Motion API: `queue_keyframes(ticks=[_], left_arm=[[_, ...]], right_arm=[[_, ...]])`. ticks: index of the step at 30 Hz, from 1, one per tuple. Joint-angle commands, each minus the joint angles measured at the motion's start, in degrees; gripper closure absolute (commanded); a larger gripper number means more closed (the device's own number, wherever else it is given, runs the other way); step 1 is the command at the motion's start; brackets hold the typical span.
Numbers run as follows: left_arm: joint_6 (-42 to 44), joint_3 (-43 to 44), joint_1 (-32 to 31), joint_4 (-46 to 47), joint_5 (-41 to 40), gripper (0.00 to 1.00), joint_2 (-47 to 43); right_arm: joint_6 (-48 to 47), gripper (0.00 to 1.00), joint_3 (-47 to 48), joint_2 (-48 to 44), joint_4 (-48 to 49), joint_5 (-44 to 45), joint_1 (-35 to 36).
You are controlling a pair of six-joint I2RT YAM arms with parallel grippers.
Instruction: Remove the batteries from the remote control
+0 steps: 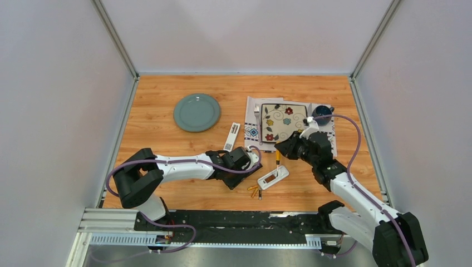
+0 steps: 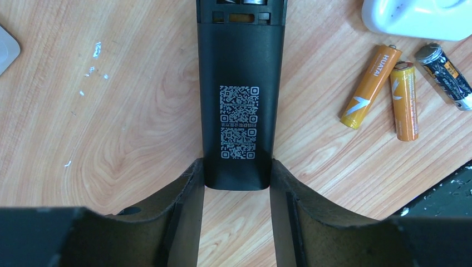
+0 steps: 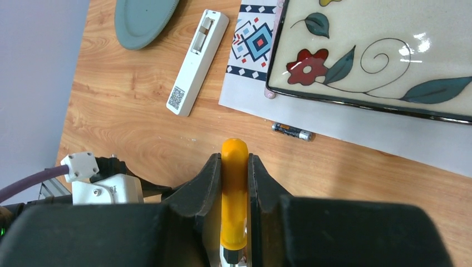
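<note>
likely step: unloading black plastic remote control (image 2: 240,83) | left gripper (image 2: 237,167) pinching its end | right gripper (image 3: 235,164) clamping orange-handled screwdriver (image 3: 234,194) | three slim gold-and-grey batteries (image 2: 404,103) lying loose beside it | next: prying probably needing steady aim

On my overhead feed, the wooden table (image 1: 167,100) carries a grey-green round plate (image 1: 196,112) at the far left, lying flat and well apart from everything else. Right of centre I see a pale placemat (image 1: 253,132) with a diamond-pattern border. A rectangular floral plate (image 1: 284,121) sits on it, and a fork (image 1: 257,117) lies on the mat just left of that plate. A dark blue cup (image 1: 322,113) stands at the plate's far right corner. An orange-handled screwdriver (image 1: 277,157) stands nearly upright, tip down, just near of the placemat. Close up, I can make out small white specks (image 2: 97,49) scattered on the wood.
</note>
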Motion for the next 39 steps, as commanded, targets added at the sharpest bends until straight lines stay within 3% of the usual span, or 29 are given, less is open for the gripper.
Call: queue_keyframes(ticks=[1,8,13,15,16,19,25,30,35,39], left_arm=[[-0.39,-1.73,-0.16,0.52,2.87,0.66,-0.45],[-0.57,-1.02,-0.16,0.08,4.45,0.84,-0.36],[-1.27,-1.2,-0.16,-0.27,4.63,0.87,-0.89],[-1.62,-1.81,-0.16,0.34,4.54,0.8,-2.47],[-2.06,-1.81,-0.16,0.78,4.11,0.69,-3.17],[-2.59,-0.5,-0.07,-0.09,3.4,0.53,-6.42],[-2.07,2.84,0.54,-0.8,-1.17,0.29,-15.29],[-4.34,4.43,5.63,1.22,6.02,0.28,-23.12],[-11.89,1.36,11.35,15.79,23.04,0.28,-26.82],[-17.17,0.12,11.88,27.22,30.81,0.28,-24.54]], right_arm=[[1.35,1.0,3.1,2.5,6.55,-0.96,-0.16],[3.72,1.0,3.54,6.9,13.04,-0.78,0.1],[4.78,1.0,3.54,9.8,16.57,0.27,0.81],[4.87,1.0,3.89,10.16,17.01,-0.07,1.25],[4.78,1.0,4.16,10.07,16.92,-0.08,1.77],[4.69,1.0,4.42,8.4,16.13,-0.17,2.74],[4.25,1.0,5.04,3.31,12.89,-0.34,3.62],[5.74,1.0,5.21,-1.69,11.12,-1.57,4.5],[8.03,1.0,4.78,-5.48,12.0,-2.19,5.29],[9.79,1.0,5.74,-7.15,12.61,-4.2,5.82]])
